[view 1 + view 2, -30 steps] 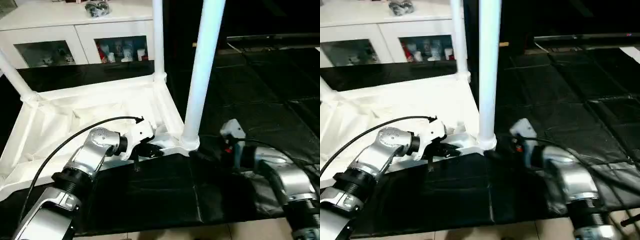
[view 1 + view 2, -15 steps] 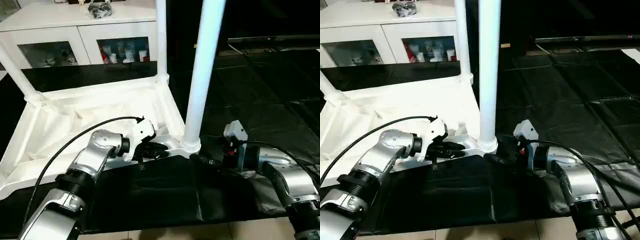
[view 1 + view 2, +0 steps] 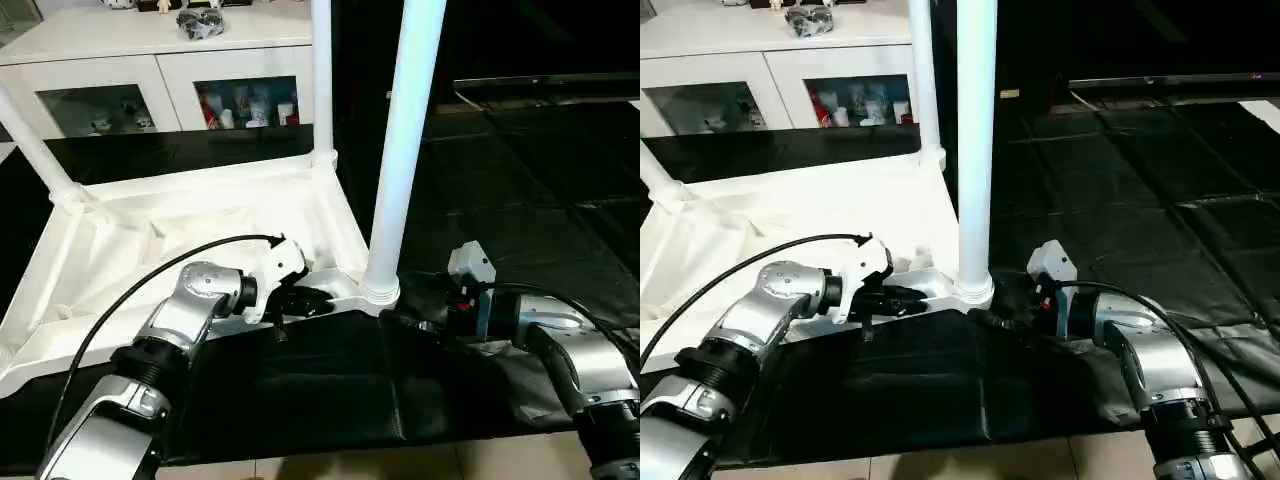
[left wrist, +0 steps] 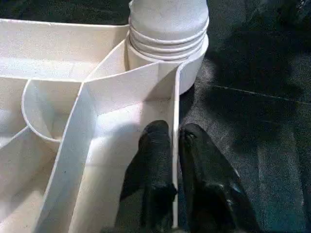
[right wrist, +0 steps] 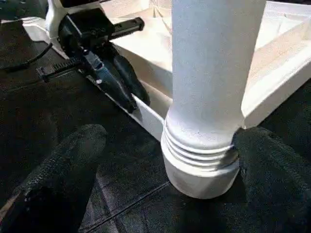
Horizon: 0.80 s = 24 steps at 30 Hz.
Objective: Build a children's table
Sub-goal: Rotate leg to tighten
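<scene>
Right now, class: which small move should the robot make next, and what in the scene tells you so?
Probably close the right gripper on the leg: its open fingers flank the leg's ribbed base at the corner socket, while the left gripper is shut on the tabletop rim, bracing it.

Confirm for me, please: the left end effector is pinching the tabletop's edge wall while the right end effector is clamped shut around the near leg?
Not quite. The left end effector does pinch the tabletop's edge wall, but the right end effector is wide open; the right wrist view shows its fingers standing apart on either side of the near leg, not clamped on it.
</scene>
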Available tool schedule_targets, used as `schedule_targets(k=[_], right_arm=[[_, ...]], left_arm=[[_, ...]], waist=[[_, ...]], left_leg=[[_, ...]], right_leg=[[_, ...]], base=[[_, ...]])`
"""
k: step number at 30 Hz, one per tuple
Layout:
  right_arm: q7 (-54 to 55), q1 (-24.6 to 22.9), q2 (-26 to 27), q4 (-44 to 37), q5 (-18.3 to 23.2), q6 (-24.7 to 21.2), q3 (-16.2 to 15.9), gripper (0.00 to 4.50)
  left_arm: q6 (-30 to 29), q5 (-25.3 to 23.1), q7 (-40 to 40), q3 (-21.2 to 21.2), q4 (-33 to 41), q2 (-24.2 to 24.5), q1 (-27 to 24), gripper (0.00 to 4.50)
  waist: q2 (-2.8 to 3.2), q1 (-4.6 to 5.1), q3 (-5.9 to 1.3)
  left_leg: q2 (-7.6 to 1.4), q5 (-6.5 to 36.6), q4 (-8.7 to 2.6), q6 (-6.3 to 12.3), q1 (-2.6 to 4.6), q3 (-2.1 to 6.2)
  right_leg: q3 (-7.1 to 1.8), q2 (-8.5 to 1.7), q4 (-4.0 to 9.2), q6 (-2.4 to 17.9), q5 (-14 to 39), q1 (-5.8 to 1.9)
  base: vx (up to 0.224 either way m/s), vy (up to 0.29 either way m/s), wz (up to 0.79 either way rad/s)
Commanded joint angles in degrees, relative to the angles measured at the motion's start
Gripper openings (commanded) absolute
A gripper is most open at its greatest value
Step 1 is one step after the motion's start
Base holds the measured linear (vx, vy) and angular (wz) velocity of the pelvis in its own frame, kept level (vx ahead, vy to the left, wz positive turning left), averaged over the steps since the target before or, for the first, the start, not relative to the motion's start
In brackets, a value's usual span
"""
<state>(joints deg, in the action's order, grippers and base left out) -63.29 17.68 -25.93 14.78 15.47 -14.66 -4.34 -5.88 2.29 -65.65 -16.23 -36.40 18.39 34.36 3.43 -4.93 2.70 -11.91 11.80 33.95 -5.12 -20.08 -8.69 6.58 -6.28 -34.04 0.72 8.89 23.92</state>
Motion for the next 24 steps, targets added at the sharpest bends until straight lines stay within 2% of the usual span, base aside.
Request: schedule_targets(k=[1,5,8,10,14,15,18,19,23,24], right_arm=[[-1.0,0.5,-0.3,-0.3,0.7,0.5,-0.6,4.5],[-1.6,0.9,-0.7,-0.7,0.9,0.3,-0.5,4.5],[-3.1,1.3,-1.5,-0.4,0.8,0.1,-0.9,4.5],[-4.8,2.1,-2.4,0.6,0.6,0.6,-1.2,4.5],[-7.7,4.4,-3.2,2.7,0.4,2.4,-1.6,4.5],[-8.1,4.7,-3.3,3.0,0.3,2.7,-1.7,4.5],[-12.1,7.2,-3.6,5.8,0.5,4.5,-2.4,4.5],[-13.4,8.0,-3.7,6.7,0.3,5.0,-2.9,4.5],[-15.2,9.1,-3.8,7.9,0.3,5.3,-3.6,4.5],[-16.9,9.9,-3.7,9.0,0.4,5.5,-4.1,4.32]], left_arm=[[-0.9,-1.5,-1.0,-1.3,-1.5,0.9,-0.3,0.08],[-0.9,-2.6,-1.2,-2.3,-2.3,1.4,0.3,0.08],[0.0,-3.7,-2.6,-3.6,-2.9,2.1,0.7,0.08],[1.2,-4.4,-4.8,-4.8,-2.9,2.7,0.7,0.08],[2.5,-4.2,-9.2,-6.2,-1.3,3.5,0.3,0.08],[2.6,-4.2,-9.7,-6.4,-1.1,3.5,0.3,0.08],[3.8,-4.3,-12.5,-7.9,-0.3,4.2,0.4,0.08],[4.4,-4.2,-13.5,-8.4,0.0,4.4,0.4,0.08],[5.2,-4.2,-14.9,-9.1,0.4,4.7,0.4,0.08],[5.7,-4.4,-15.7,-9.3,0.7,4.8,0.3,0.03]], waist=[[-1.54,-0.22,-4.0],[-1.51,-0.22,-4.16],[-1.49,-0.32,-4.14],[-1.85,-0.31,-4.13],[-1.87,-0.33,-4.14],[-1.81,-0.5,-4.08],[-1.9,-0.51,-4.08],[-2.0,-0.69,-4.14],[-2.05,-1.03,-4.26],[-2.09,-1.11,-4.27]], left_leg=[[-0.24,6.3,-3.49,4.78,-0.93,-0.88],[-0.24,4.8,-3.31,5.45,-0.98,-0.92],[-0.25,5.1,-3.29,5.56,-0.91,-0.95],[-0.24,5.2,-3.29,5.6,-1.0,-0.96],[-0.37,5.9,-3.34,5.37,-0.86,-0.98],[-0.49,6.1,-3.35,5.37,-0.66,-1.05],[-0.6,6.8,-3.4,5.22,-0.64,-1.04],[-0.76,6.5,-3.38,5.38,-0.34,-1.13],[-0.83,5.8,-3.32,5.61,-0.42,-1.13],[-0.83,5.8,-3.32,5.56,-0.4,-1.13]], right_leg=[[-2.37,-1.81,4.18,8.9,17.9,-4.28],[-2.44,-1.74,3.8,10.2,14.5,-4.31],[-2.43,-1.75,3.82,10.5,14.6,-4.29],[-2.45,-1.8,3.8,10.2,15.0,-4.42],[-2.43,-1.92,3.84,10.4,16.3,-4.29],[-2.51,-1.92,3.85,10.6,16.3,-4.06],[-2.5,-1.86,3.63,11.5,15.6,-4.09],[-2.66,-1.82,3.53,12.3,14.1,-3.88],[-2.78,-1.83,3.09,13.4,11.6,-3.97],[-2.82,-1.83,3.05,13.5,11.5,-4.03]], base=[[0.0,0.0,0.0],[0.0,0.0,0.0],[0.0,0.0,0.0],[0.0,0.0,0.0],[0.0,0.0,0.0],[0.0,0.0,0.0],[0.0,0.0,0.0],[0.0,0.0,0.0],[0.0,0.0,0.0],[0.0,0.0,0.0]])
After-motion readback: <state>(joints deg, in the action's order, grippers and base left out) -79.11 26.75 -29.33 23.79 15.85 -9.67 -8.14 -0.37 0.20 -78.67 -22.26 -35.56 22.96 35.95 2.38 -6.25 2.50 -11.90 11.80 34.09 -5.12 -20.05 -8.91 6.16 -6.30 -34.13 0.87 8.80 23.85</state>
